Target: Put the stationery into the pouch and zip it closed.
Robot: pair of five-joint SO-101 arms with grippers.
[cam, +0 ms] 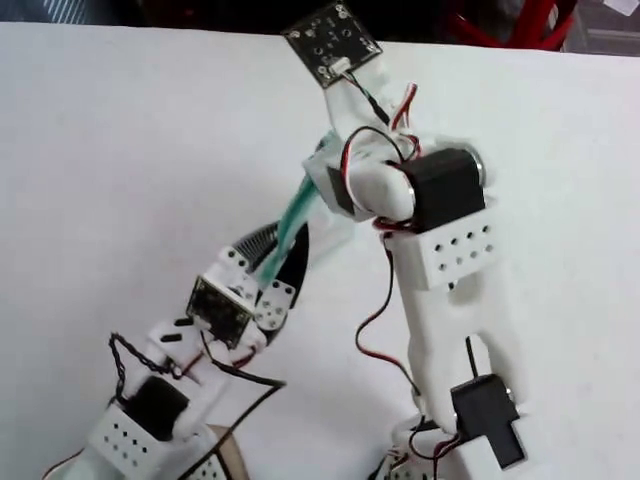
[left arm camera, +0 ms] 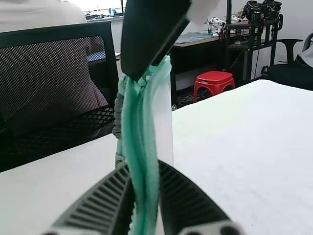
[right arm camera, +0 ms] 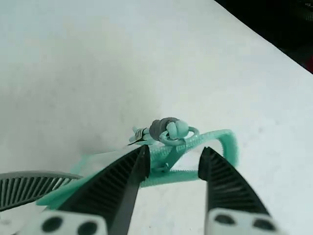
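Since both tools meet on one object, start there: left gripper (left arm camera: 143,172) has its ribbed jaws pressed shut on the green zipper edge of the pouch (left arm camera: 146,122), holding it upright on edge over the table (cam: 120,150). Right gripper (right arm camera: 174,152) sits farther along the same green band, jaws partway apart and straddling it just beside the zipper pull (right arm camera: 168,129). 1 jaw touches the band and the other stands clear, so I read it as not clamped on anything. The pouch spans the gap between the 2 grippers, near the table's middle in the high view. Progress, as a judgement: zipping looks like the step in hand and is not finished, given the right gripper's place at the pull. Whether the stationery is inside cannot be made out through the pouch wall, so loading is unconfirmed. Left to do: take the pull and draw it along the band while the left gripper anchors the edge. Surroundings: mesh chair (left arm camera: 54,83) and red stool (left arm camera: 214,81) beyond the table's far edge, well apart. Obstruction: the right arm's motor block (cam: 445,190) overhangs the pouch in the high view and covers the grasp area.
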